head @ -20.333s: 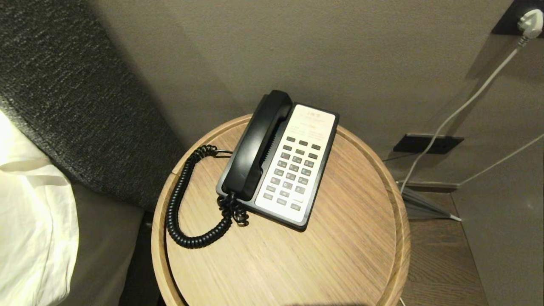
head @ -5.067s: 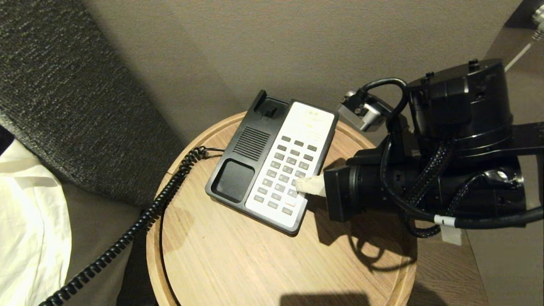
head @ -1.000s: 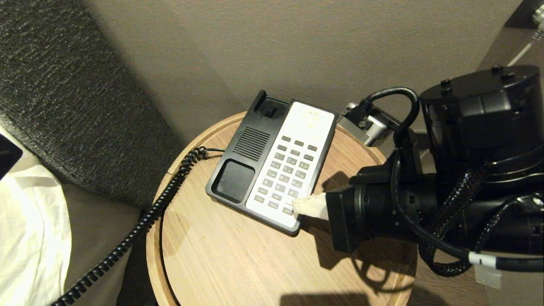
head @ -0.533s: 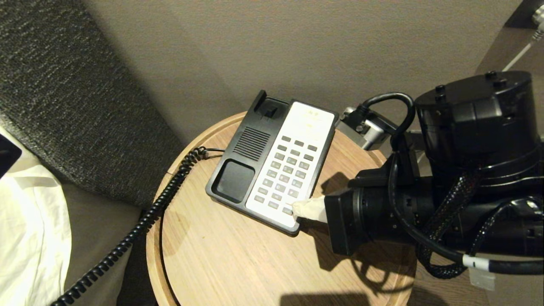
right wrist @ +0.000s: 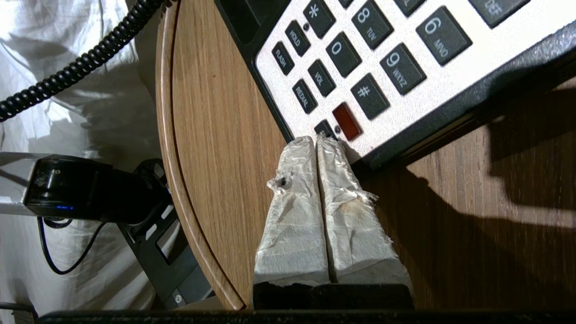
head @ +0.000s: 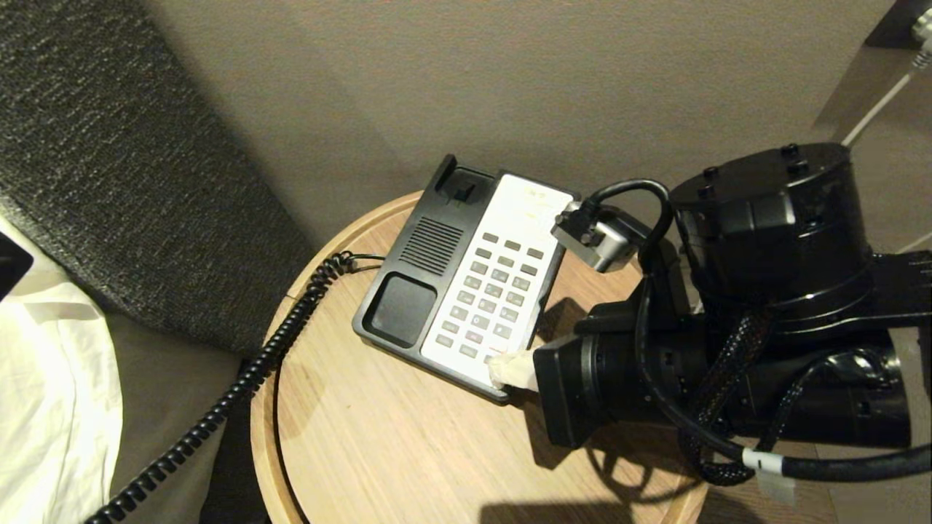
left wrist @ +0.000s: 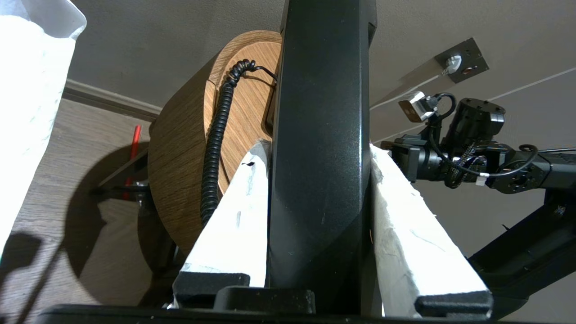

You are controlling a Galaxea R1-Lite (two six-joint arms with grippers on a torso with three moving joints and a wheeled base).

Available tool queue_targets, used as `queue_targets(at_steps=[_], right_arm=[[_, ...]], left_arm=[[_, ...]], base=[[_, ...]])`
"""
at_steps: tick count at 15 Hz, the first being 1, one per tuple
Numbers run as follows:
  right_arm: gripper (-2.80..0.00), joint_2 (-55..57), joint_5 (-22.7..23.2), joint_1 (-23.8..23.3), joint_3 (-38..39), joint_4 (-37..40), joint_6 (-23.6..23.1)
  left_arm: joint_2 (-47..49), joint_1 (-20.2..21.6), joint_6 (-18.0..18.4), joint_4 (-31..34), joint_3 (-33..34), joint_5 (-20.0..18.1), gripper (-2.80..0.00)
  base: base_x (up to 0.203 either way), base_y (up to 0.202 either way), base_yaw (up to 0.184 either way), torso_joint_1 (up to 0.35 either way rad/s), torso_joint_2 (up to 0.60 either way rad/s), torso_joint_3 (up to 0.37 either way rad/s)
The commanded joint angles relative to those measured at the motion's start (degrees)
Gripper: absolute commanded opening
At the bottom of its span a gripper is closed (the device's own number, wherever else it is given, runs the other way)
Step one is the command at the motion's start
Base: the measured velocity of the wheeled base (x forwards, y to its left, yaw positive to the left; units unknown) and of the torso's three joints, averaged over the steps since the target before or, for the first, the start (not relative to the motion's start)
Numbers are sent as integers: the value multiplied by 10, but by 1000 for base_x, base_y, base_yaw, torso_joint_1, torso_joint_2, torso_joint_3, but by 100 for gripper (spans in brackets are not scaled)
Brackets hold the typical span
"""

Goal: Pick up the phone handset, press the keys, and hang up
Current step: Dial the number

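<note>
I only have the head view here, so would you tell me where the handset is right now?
Observer: The left tool is shut on the phone handset, holding it off to the side of the round table.
Operator: Thank you. Is the right tool open while it presses?
Observer: No, the right tool is shut, its two wrapped halves pressed together into one tip.
Operator: Which key is that tip on?
Observer: The small black key next to the red key, at the corner of the keypad. Its label is covered.
</note>
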Motion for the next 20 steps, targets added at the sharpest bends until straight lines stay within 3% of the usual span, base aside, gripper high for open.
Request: queue_targets(at_steps=[1,20], right_arm=[[-280,7,0,0,1,-6,1],[-280,16,-43,-5,11,-41,-25]], left_arm=[[-1,0,-2,1,0,2,-280],[-9,1,-2,13,-1,1,-280]], base=[[0,0,0,0,0,0],[0,0,0,0,0,0]])
